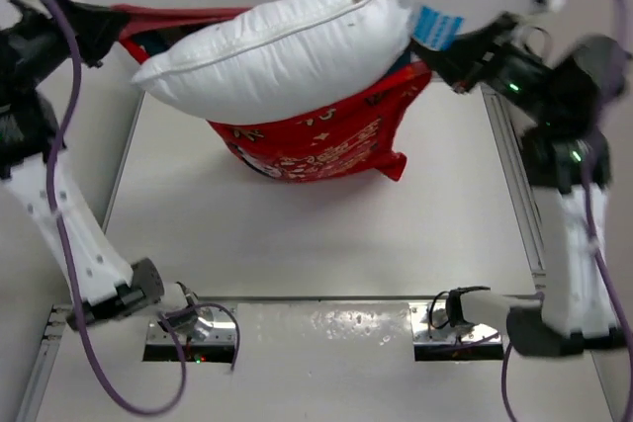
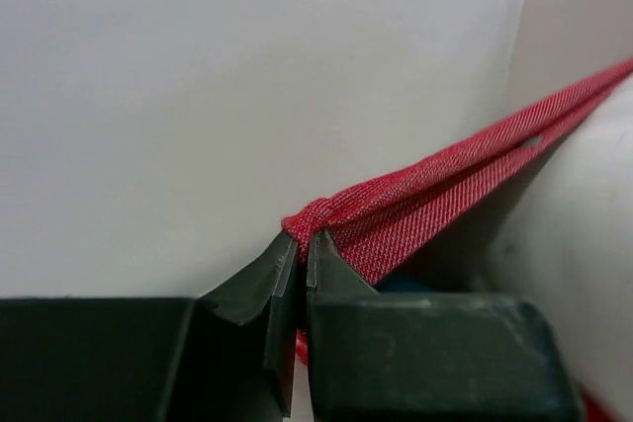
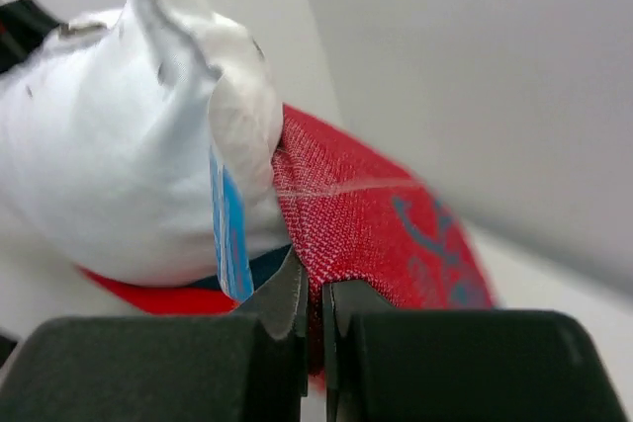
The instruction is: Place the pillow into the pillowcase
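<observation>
The white pillow (image 1: 287,46) lies across the open mouth of the red pillowcase (image 1: 316,140), which hangs below it with its bottom on the table. My left gripper (image 1: 111,25) is shut on the case's left rim (image 2: 396,210), stretched taut. My right gripper (image 1: 440,54) is shut on the case's right rim (image 3: 356,214), beside the pillow's corner (image 3: 129,165) and a blue and white tag (image 3: 229,234). Both grippers hold the case raised above the table.
The white table (image 1: 297,234) has raised edges left (image 1: 119,175) and right (image 1: 514,185). A white wall stands behind. The arm bases sit at the near edge, with purple cables looping beside each arm.
</observation>
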Available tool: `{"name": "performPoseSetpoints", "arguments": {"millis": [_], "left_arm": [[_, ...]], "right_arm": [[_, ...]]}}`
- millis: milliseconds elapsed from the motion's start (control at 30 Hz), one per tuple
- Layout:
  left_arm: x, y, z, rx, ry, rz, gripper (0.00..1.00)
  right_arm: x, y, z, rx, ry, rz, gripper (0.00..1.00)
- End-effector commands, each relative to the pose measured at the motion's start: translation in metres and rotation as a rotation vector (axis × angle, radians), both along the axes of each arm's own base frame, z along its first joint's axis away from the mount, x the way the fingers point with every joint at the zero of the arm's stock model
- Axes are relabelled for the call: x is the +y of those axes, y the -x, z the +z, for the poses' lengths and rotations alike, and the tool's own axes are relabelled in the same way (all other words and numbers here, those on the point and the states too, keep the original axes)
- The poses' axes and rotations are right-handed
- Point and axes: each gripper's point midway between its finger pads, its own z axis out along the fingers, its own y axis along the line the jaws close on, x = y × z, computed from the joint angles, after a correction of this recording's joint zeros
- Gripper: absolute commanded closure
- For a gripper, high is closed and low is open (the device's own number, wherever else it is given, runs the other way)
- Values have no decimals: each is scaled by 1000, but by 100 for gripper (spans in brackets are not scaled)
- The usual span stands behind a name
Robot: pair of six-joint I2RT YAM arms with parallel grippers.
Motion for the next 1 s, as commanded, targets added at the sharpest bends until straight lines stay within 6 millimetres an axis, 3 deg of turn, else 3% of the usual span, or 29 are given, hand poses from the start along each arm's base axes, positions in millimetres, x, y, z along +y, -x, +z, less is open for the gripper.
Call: {"name": "performPoseSetpoints", "arguments": {"millis": [0, 33, 100, 133, 167, 200, 233, 300, 333, 367, 400, 433, 467, 500, 567, 600, 633, 700, 733, 800, 833, 867, 900, 933, 967], "left_arm": [[38, 35, 99, -394, -221, 279, 100], [47, 14, 83, -346, -161, 264, 100], [62, -16, 62, -279, -72, 276, 100], [89, -50, 34, -175, -42, 344, 100], [96, -68, 19, -116, -35, 368, 100], [114, -90, -5, -18, -27, 393, 100], [121, -98, -15, 24, -11, 398, 100], [140, -98, -24, 58, 26, 406, 100], [141, -92, -23, 45, 44, 391, 100], [151, -83, -21, 27, 39, 410, 100], [146, -71, -9, -34, 8, 408, 100], [146, -65, -5, -60, -10, 417, 100], [141, -58, 1, -92, -33, 421, 100], [138, -58, 2, -101, -52, 422, 100], [129, -70, -5, -76, -53, 384, 100], [130, -75, -8, -64, -47, 391, 100], [128, -84, -12, -47, -38, 385, 100], [133, -91, -8, -31, 9, 375, 100], [140, -87, 0, -47, 22, 378, 100], [135, -68, 34, -136, 48, 330, 100], [143, -53, 48, -180, 43, 352, 100], [135, -33, 71, -262, 24, 338, 100], [128, -25, 80, -295, 10, 329, 100], [122, -20, 84, -310, -2, 324, 100], [112, -16, 81, -313, -30, 315, 100]], "right_arm": [[-78, 66, 144, -584, -99, -382, 100], [-80, 51, 136, -535, -99, -387, 100], [-87, -6, 116, -394, -92, -400, 100], [-88, -31, 105, -326, -80, -395, 100], [-93, -79, 83, -175, -75, -397, 100], [-103, -101, 56, -29, -76, -416, 100], [-103, -99, 78, -52, -111, -401, 100], [-107, -113, 71, 34, -199, -345, 100], [-100, -98, 96, -68, -213, -298, 100], [-98, -107, 72, -22, -228, -279, 100], [-85, -44, 133, -301, -236, -232, 100], [-84, -33, 132, -348, -251, -226, 100], [-86, -38, 114, -330, -263, -244, 100], [-84, -22, 123, -372, -263, -246, 100], [-89, -26, 128, -388, -232, -282, 100], [-97, -65, 96, -251, -216, -323, 100], [-107, -70, 111, -253, -213, -378, 100], [-123, -92, 98, -114, -236, -388, 100], [-122, -89, 115, -150, -250, -339, 100], [-117, -62, 143, -253, -279, -266, 100], [-113, -32, 154, -315, -294, -261, 100], [-109, 3, 171, -425, -329, -242, 100], [-111, 7, 178, -467, -332, -249, 100], [-110, 22, 176, -484, -330, -263, 100], [-109, 24, 173, -491, -319, -276, 100]]}}
